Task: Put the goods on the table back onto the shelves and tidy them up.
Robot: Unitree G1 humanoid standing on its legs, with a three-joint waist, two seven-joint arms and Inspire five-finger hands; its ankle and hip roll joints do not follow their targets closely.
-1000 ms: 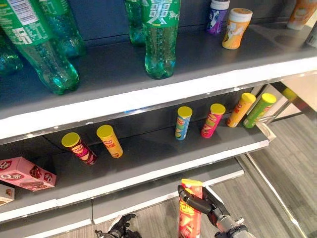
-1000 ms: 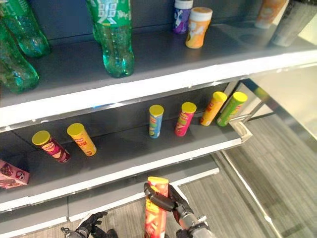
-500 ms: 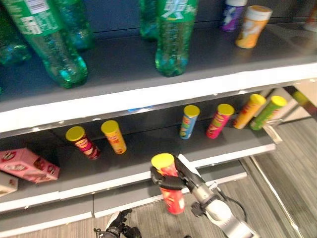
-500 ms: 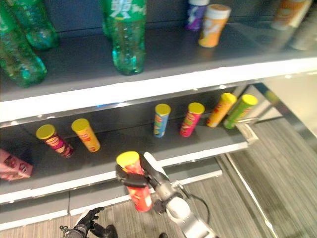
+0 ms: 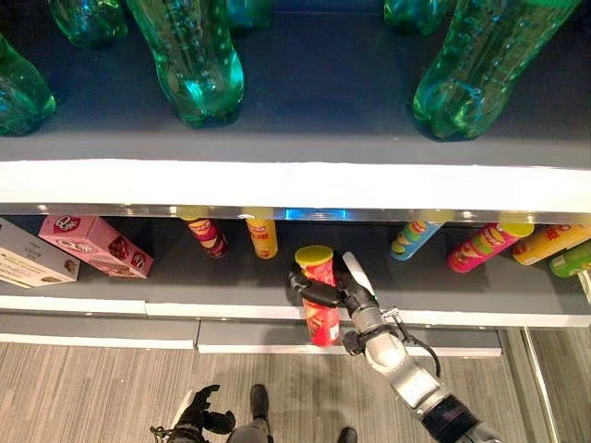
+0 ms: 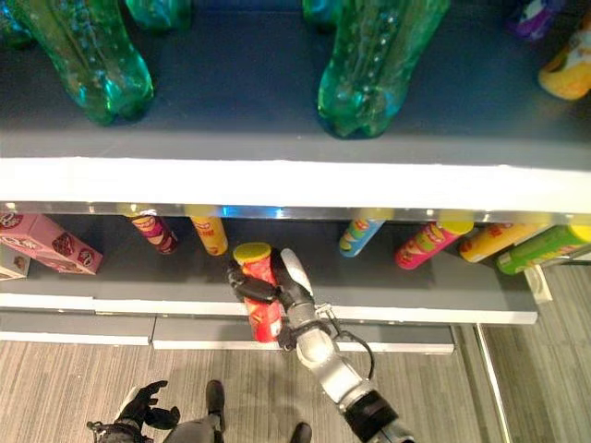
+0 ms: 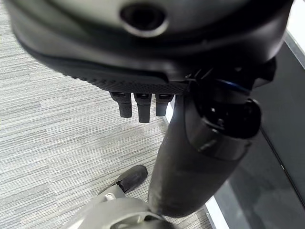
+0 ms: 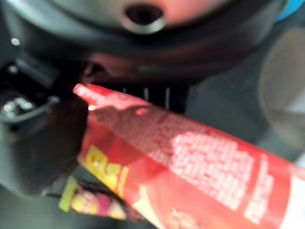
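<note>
Right hand (image 5: pixel 349 293) has its fingers curled round a red can (image 5: pixel 319 293) with a yellow lid, thumb on one side, dark fingers wrapped over the other. The can is upright, slightly tilted, held in front of the lower shelf (image 5: pixel 185 286) at its front edge, between the cans further back. The right wrist view shows the red can (image 8: pixel 200 167) close up against the palm.

On the lower shelf behind: a dark red can (image 5: pixel 207 234) and a yellow can (image 5: pixel 262 236) to the left, a blue can (image 5: pixel 412 239), pink can (image 5: pixel 482 246), orange can (image 5: pixel 547 244) and green can (image 5: pixel 572 260) to the right, all standing upright. A pink box (image 5: pixel 95 245) and a white box (image 5: pixel 32 257) lie at the shelf's left end.

Upper shelf (image 5: pixel 305 101) carries green bottles (image 5: pixel 196 55).

Left hand (image 5: pixel 199 421) hangs low over the floor (image 5: pixel 92 388); its fingers are relaxed, part-curled, holding nothing.
</note>
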